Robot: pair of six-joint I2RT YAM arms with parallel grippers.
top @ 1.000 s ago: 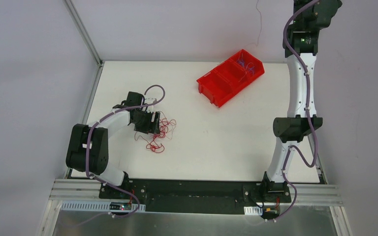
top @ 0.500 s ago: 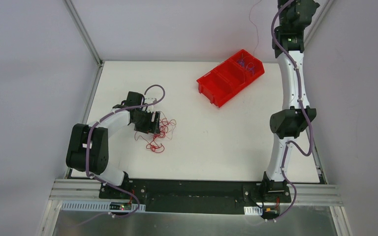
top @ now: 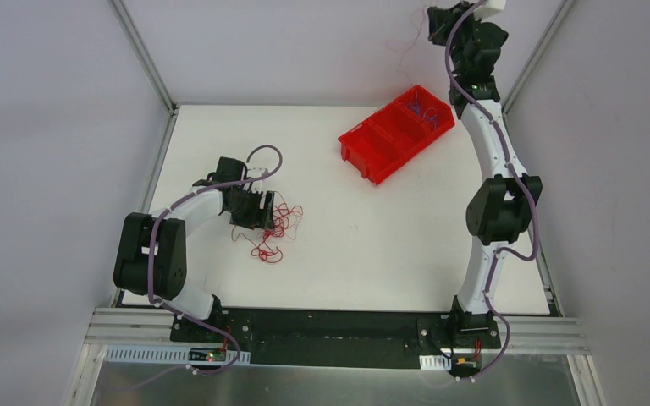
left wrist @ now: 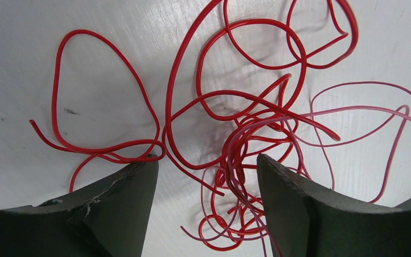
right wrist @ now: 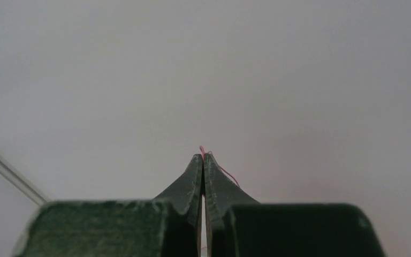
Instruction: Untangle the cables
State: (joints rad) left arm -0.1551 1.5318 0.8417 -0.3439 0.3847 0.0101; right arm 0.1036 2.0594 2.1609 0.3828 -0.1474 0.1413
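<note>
A tangle of thin red cables (top: 275,223) lies on the white table left of centre. My left gripper (top: 261,211) is low over its left side. In the left wrist view the left gripper (left wrist: 207,166) is open, its fingers (left wrist: 115,209) either side of a knot of red and pinkish cables (left wrist: 246,134). My right gripper (top: 433,17) is raised high above the table's far edge. In the right wrist view the right gripper (right wrist: 204,155) is shut on one hair-thin red cable (right wrist: 230,175) that trails off to the right.
A red bin (top: 364,144) with three compartments stands at the back right of the table; its far compartment holds blue wires (top: 424,110). Grey walls and a metal frame post (top: 144,55) enclose the table.
My right arm has swung its raised gripper leftward along the back wall, with the thin red cable still pinched. The left arm and the tangle have not moved.
</note>
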